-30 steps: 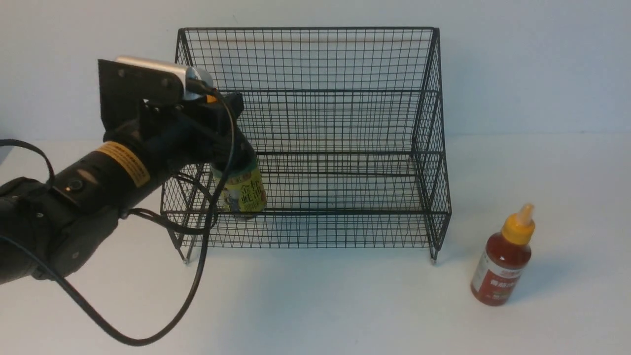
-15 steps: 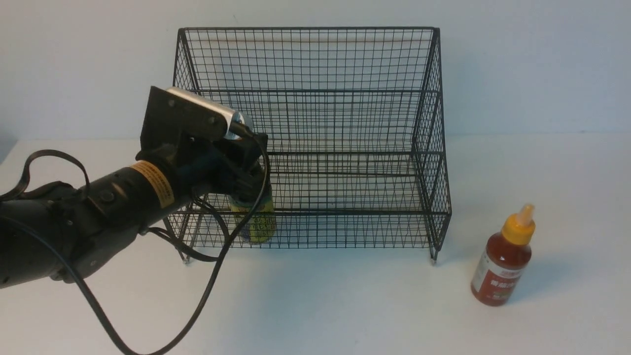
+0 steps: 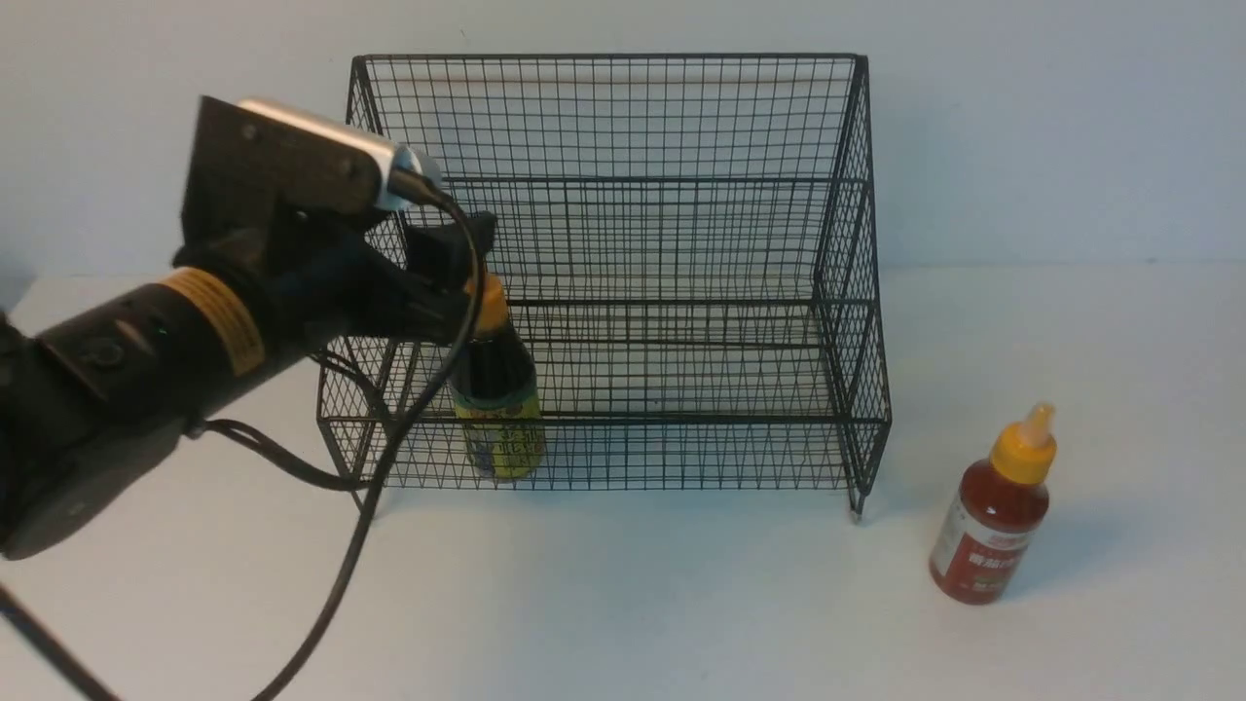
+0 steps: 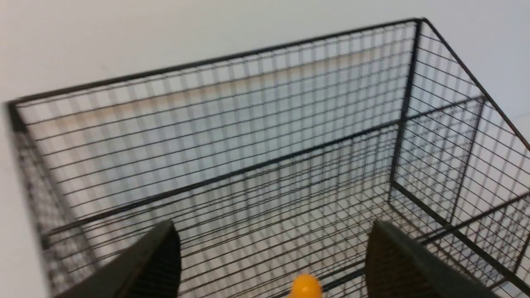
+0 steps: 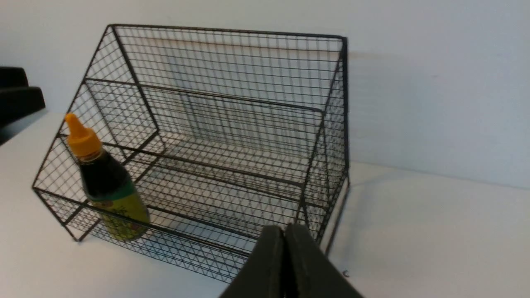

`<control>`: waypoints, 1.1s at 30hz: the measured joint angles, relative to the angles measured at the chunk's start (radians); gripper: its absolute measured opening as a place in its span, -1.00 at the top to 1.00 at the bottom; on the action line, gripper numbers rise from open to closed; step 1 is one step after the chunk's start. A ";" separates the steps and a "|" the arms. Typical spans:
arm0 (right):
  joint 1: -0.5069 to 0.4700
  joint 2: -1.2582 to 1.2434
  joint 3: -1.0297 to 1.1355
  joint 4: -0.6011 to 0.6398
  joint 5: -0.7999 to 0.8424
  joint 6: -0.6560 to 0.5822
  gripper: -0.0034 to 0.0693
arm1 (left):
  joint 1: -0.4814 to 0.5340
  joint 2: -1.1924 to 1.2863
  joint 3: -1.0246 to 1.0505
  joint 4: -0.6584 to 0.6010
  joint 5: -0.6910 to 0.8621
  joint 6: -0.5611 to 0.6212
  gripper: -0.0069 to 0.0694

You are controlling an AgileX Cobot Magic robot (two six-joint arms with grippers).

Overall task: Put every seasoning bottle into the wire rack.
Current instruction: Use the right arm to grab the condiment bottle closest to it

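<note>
You're letting go: your left gripper [image 4: 271, 252] is spreading its fingers [image 4: 145, 269] wide above the dark sauce bottle [image 3: 496, 399], now standing in the wire rack's [image 3: 681, 243] front-left corner, leaving the red sauce bottle [image 3: 991, 526] waiting outside.

Three cameras, one wire rack [image 3: 849, 292] in common.
My front camera sat between the arms, well back, facing 12 o'clock, with the whole rack ahead and the red sauce bottle [image 3: 995, 511] near 1 o'clock. My left wrist camera hung close over the rack, looking down and in, catching only the cap tip of the dark sauce bottle [image 4: 305, 286]. My right wrist camera stood farther off, facing about 11 o'clock, and shared rack and dark bottle with the front one.
</note>
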 joint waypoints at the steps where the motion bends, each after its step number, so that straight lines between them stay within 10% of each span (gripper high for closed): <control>1: 0.000 0.022 0.000 0.049 0.000 -0.040 0.95 | 0.000 -0.041 0.000 0.008 0.055 -0.023 -0.47; 10: 0.000 0.185 0.000 0.182 -0.086 -0.290 0.94 | 0.000 -0.392 0.000 0.048 0.563 -0.215 0.75; 21: 0.015 0.230 0.108 0.259 -0.262 -0.419 0.94 | 0.000 -0.605 0.000 -0.002 0.865 -0.185 0.83; 33: 0.230 0.229 0.311 0.788 -0.478 -1.045 0.94 | 0.000 -0.631 0.000 -0.143 0.920 -0.015 0.83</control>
